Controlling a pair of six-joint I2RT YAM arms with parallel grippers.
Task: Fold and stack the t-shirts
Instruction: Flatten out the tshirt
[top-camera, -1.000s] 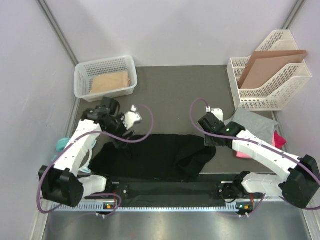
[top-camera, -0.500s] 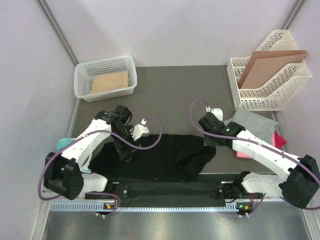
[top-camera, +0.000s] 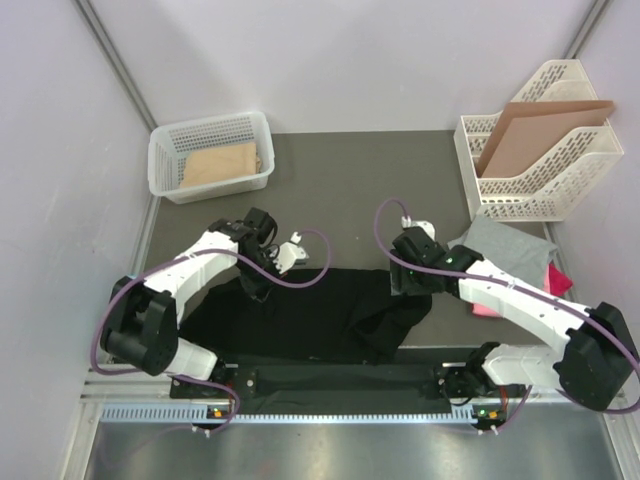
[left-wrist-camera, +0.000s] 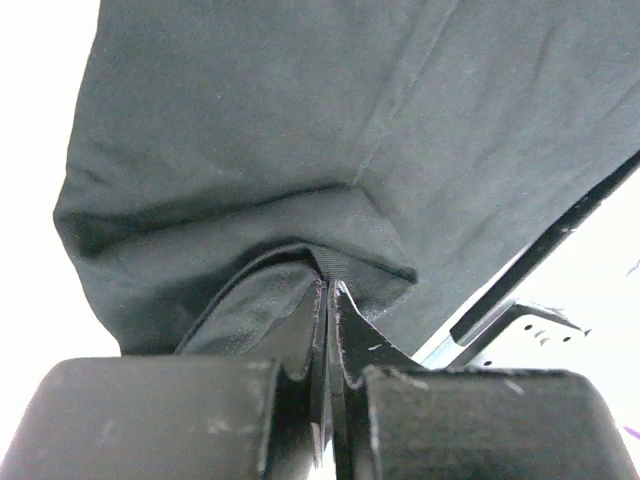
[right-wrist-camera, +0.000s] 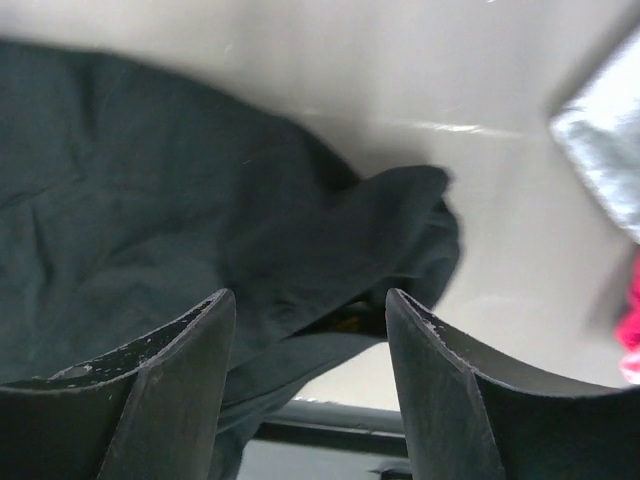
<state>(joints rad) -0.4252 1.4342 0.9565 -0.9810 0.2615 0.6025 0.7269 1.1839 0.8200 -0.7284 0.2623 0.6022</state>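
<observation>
The black t-shirt (top-camera: 320, 315) lies spread across the near part of the table, bunched at its right end. My left gripper (top-camera: 253, 284) is at its upper left edge. In the left wrist view it (left-wrist-camera: 328, 290) is shut, pinching a raised fold of the black cloth (left-wrist-camera: 300, 130). My right gripper (top-camera: 402, 284) hovers over the shirt's upper right part. In the right wrist view it (right-wrist-camera: 310, 300) is open with the dark cloth (right-wrist-camera: 150, 220) below and nothing between its fingers. A grey t-shirt (top-camera: 510, 242) and a pink t-shirt (top-camera: 558, 280) lie at the right.
A white basket (top-camera: 165, 160) holding a brown flat item stands at the back left. A white file rack (top-camera: 600, 170) with a brown cardboard sheet (top-camera: 540, 125) stands at the back right. A teal object (top-camera: 122, 290) lies at the left edge.
My left gripper dropped onto the black shirt's upper left edge and shut on the cloth. My right gripper opened wider and shifted slightly left.
</observation>
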